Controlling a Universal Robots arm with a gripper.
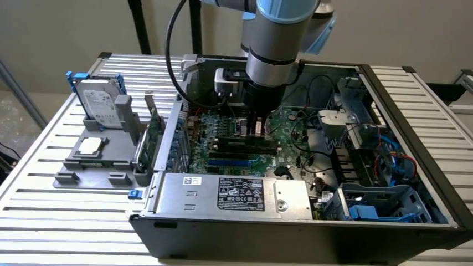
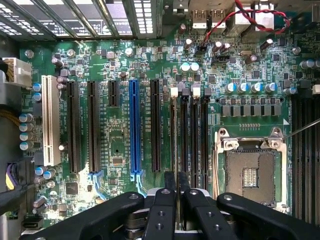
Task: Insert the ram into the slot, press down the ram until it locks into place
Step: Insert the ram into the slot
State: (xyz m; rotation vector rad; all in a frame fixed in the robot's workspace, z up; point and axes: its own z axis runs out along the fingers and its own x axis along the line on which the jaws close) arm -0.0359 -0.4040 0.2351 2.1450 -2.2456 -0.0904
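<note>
- The table (image 1: 44, 183) is made of pale metal slats and carries everything.
- The open computer case (image 1: 296, 241) lies on its side on the table.
- The arm (image 1: 277, 50) comes down from above into the middle of the case, and a black cable runs along it.
- The power supply (image 1: 192, 194) is a metal box at the near edge of the case. It has a white sticker and a black label (image 1: 240, 195), but their print is too small to read.
- The green motherboard (image 2: 125, 60) has white printing beside its sockets, which I cannot read.
- A grey fixture (image 1: 96, 160) stands on the table at the exterior view's left. It holds a hard drive (image 1: 99, 102) in a blue frame, a square processor (image 1: 90, 146) and an upright expansion card (image 1: 155, 138).
- The silver processor socket (image 2: 250, 172) lies just beside the memory sockets.
- A blue slot (image 2: 134, 125) and a white slot (image 2: 50, 120) lie among black ones.
- Red and black wires (image 2: 250, 17) cross the far edge of the board.
- The slot (image 2: 173, 93) is the memory socket nearest the blue one, with a white end clip.
- The ram (image 2: 175, 135) is seen edge-on as a thin pale strip along this slot. I cannot tell whether it is locked.
- The jaws are closed on the near end of the ram, with one black finger (image 2: 170, 181) on each side.
</note>
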